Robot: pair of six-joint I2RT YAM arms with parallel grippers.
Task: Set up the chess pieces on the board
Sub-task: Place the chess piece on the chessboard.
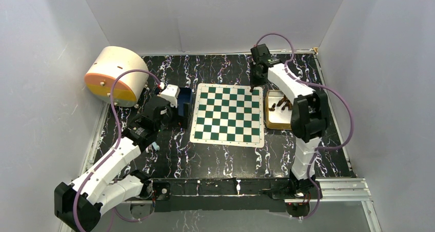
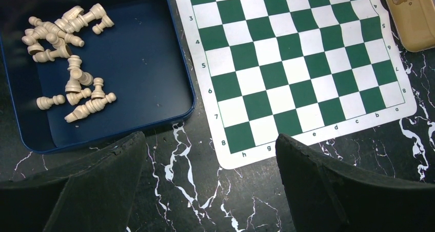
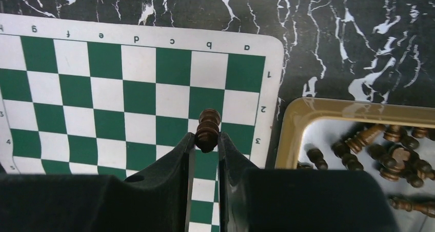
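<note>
The green and white board (image 1: 228,114) lies mid-table with no piece standing on it; it also shows in the left wrist view (image 2: 302,68) and the right wrist view (image 3: 107,88). My right gripper (image 3: 206,139) is shut on a dark brown chess piece (image 3: 208,129), held above the board's far right corner (image 1: 253,88). More dark pieces (image 3: 390,147) lie in the gold tin tray (image 3: 292,119) right of the board (image 1: 279,106). My left gripper (image 2: 210,160) is open and empty, over bare table by the board's left edge, next to a blue tray (image 2: 149,73) of cream pieces (image 2: 66,52).
A round white and orange container (image 1: 114,75) stands at the back left. White walls close in the table on three sides. The blue tray (image 1: 184,106) sits right against the board's left side, under the left wrist.
</note>
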